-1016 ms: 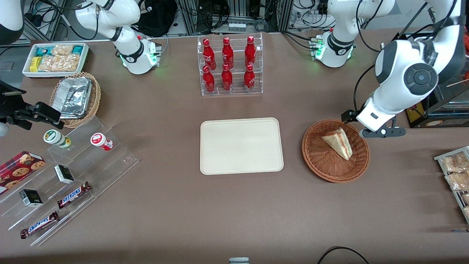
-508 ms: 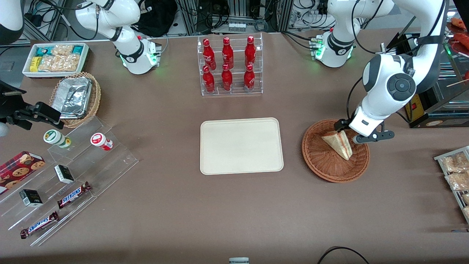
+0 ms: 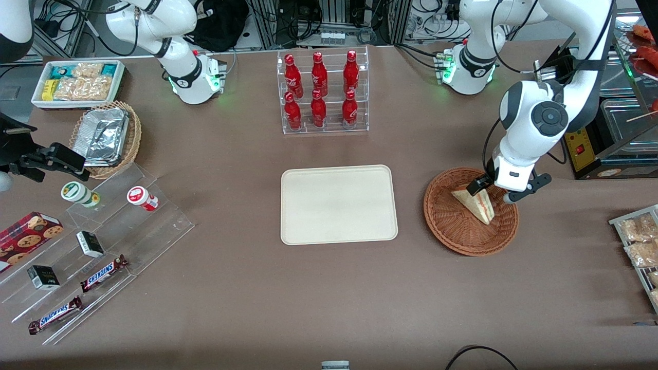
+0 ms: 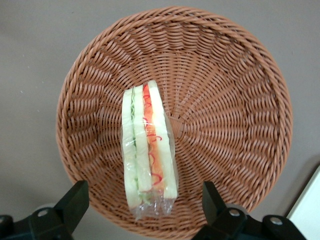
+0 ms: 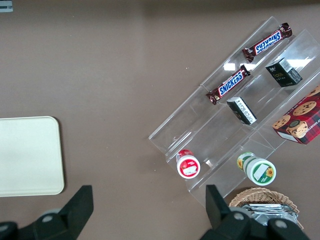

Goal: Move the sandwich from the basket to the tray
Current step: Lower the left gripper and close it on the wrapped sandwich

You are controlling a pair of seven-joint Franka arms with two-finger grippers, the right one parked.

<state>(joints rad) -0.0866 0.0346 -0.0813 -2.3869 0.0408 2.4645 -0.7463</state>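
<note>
Woven wicker, clear wrap and matt plastic on a dull brown table

The basket (image 4: 220,90) is rough reddish-brown wicker; the sandwich (image 4: 148,150) sits in glossy, crinkled clear film. Over it, the hand (image 4: 145,207) has matt black fingers wide apart. The tray (image 3: 339,204) looks smooth, matt cream; the table (image 3: 329,288) matt.

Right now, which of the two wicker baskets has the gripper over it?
The reddish-brown basket holding the sandwich; the open gripper hangs over it. The tan basket holds foil trays, toward the parked arm's end.
</note>
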